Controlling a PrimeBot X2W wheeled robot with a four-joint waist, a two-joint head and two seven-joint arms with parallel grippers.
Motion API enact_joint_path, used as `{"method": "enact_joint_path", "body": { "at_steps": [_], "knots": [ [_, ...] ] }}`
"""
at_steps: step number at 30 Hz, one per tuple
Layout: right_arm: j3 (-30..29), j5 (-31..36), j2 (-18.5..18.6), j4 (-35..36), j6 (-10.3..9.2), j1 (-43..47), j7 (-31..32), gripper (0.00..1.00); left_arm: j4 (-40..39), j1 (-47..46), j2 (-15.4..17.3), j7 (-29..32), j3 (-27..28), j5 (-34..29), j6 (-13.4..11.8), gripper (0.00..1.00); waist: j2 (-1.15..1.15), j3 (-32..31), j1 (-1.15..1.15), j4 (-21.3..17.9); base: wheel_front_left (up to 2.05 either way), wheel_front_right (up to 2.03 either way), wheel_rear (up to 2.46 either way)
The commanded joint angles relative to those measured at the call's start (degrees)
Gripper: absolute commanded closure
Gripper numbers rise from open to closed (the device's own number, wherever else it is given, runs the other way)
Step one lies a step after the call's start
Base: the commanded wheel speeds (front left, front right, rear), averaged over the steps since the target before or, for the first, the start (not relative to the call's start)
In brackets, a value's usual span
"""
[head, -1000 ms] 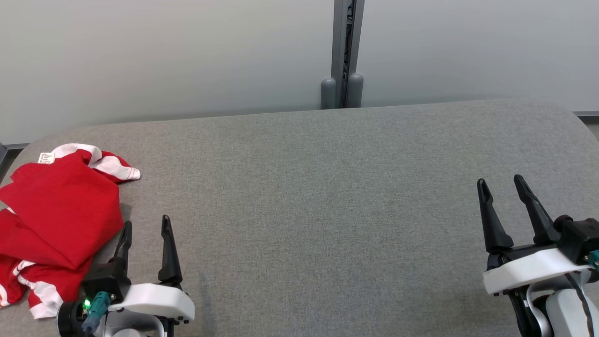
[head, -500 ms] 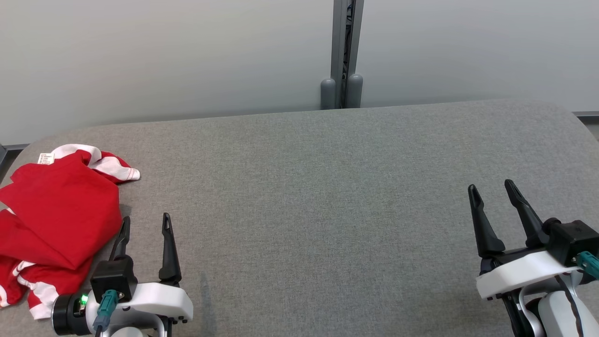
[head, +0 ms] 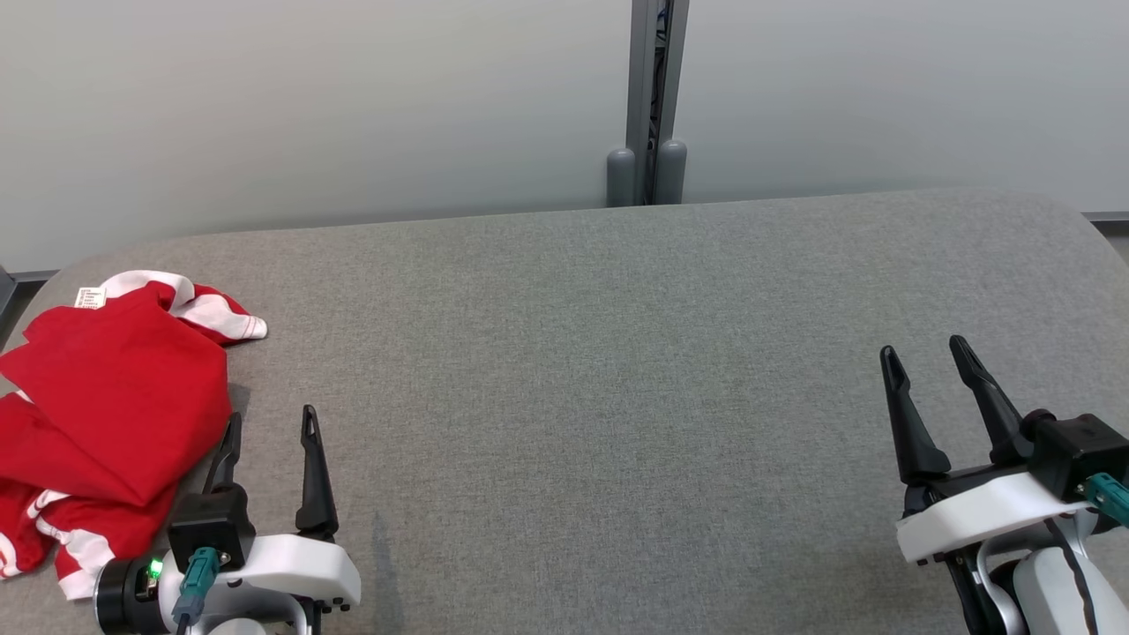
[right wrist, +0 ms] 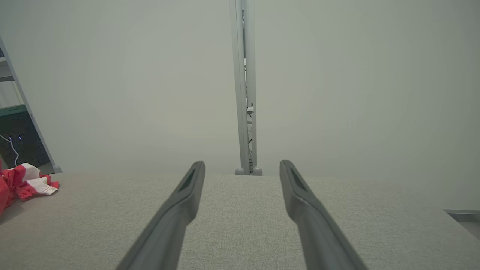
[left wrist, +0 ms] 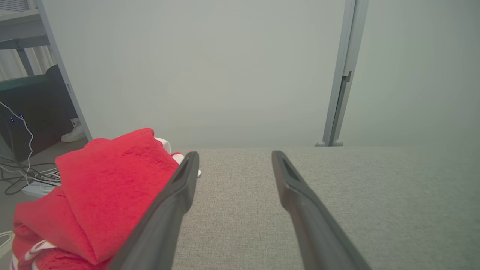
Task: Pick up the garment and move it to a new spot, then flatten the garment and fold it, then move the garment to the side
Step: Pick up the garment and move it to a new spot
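Head view puts the red-and-white garment (head: pixel 115 388) in a crumpled heap at the table's (head: pixel 573 397) left edge, toward the near corner. The left gripper (head: pixel 271 416) hovers just beside the heap, jaws wide and empty. The right gripper (head: pixel 923 347), equally wide and empty, sits near the right edge, well apart. The pick-up looks not yet begun. Best to bring the left fingers over a thick fold, pinch several layers, then lift clear before carrying it toward the middle.
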State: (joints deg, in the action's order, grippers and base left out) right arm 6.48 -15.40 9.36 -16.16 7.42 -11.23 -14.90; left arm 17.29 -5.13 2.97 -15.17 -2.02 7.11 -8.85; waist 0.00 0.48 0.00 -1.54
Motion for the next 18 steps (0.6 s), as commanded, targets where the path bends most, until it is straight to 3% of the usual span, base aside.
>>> {"method": "enact_joint_path", "body": {
  "at_steps": [1, 18],
  "knots": [
    [0.1, 0.2, 0.4, -0.2, 0.13, 0.2, -0.2, 0.00, 0.1, -0.5, 0.2, -0.2, 0.2, 0.1, 0.1, 0.00, 0.00, 0.0, 0.00, 0.0, 0.00, 0.00, 0.00],
    [0.5, -0.6, 0.5, -0.3, 0.13, 0.4, -0.2, 0.00, 0.8, -0.5, 0.1, -0.2, 0.1, 0.5, -0.1, 0.00, 0.00, -0.4, 0.00, 0.2, 0.00, 0.00, 0.00]
  ]
}}
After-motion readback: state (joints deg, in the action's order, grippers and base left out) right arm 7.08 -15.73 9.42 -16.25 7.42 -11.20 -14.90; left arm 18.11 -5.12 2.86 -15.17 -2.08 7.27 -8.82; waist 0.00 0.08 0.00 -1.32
